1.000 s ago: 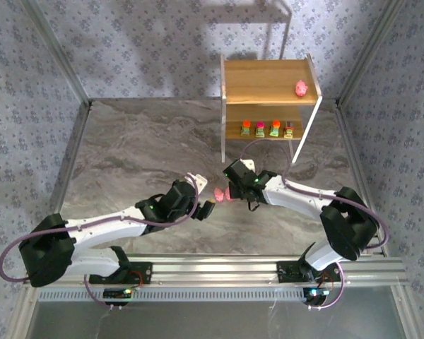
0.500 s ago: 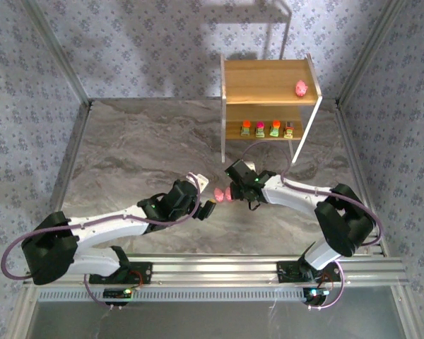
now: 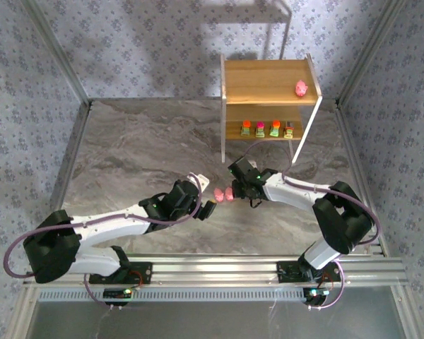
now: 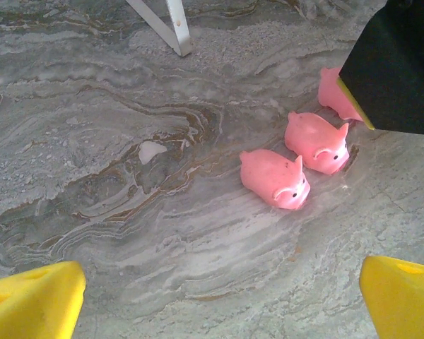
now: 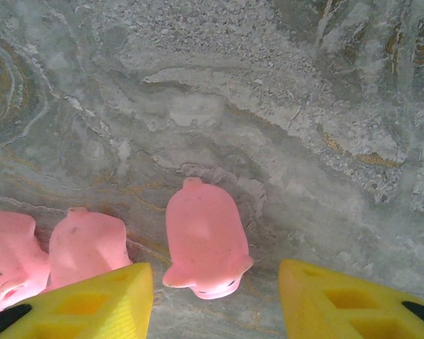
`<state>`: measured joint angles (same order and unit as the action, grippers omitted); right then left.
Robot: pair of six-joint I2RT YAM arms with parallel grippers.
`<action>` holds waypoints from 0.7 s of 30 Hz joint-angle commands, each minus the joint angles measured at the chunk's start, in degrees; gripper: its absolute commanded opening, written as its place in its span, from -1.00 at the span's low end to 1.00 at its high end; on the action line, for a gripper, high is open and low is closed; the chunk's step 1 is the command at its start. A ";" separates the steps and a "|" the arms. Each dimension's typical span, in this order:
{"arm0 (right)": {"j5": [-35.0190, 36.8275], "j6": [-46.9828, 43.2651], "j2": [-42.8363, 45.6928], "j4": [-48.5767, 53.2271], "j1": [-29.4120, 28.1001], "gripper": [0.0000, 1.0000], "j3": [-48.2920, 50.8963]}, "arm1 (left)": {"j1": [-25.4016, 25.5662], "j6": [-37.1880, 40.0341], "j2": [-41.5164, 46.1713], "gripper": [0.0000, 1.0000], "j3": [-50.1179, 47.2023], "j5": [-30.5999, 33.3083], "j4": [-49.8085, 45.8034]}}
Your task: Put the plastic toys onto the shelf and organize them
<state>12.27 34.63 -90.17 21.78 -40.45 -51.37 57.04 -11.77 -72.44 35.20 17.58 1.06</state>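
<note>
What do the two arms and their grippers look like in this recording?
The left arm and right arm have white links, bulky black joints and a thin purple cable looping alongside. The left fingertips and right fingertips are bright yellow blocks.

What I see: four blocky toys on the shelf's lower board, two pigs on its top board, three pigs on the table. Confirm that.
Wrong on one count: the top board of the shelf holds one pig, not two, as the top external view shows. The rest stands.
</note>
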 commanded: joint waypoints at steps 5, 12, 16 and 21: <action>-1.53 -1.68 -1.84 -0.92 1.12 0.00 0.22 | 0.36 0.46 -0.59 0.99 2.16 -0.19 -0.62; -2.24 -2.18 -2.70 -1.38 1.37 -0.01 -0.46 | 0.27 0.52 -1.23 0.99 2.50 -0.47 -0.80; -2.51 -2.51 -3.33 -1.60 1.55 -0.03 -0.88 | 0.18 0.52 -1.33 0.99 2.59 -0.58 -0.80; -2.85 -2.76 -3.88 -1.70 1.99 -0.07 -0.98 | 0.09 0.52 -1.48 0.99 2.66 -0.63 -0.80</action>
<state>9.98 32.95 -93.45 19.86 -38.94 -51.35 57.01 -11.77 -73.41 35.86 17.37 1.04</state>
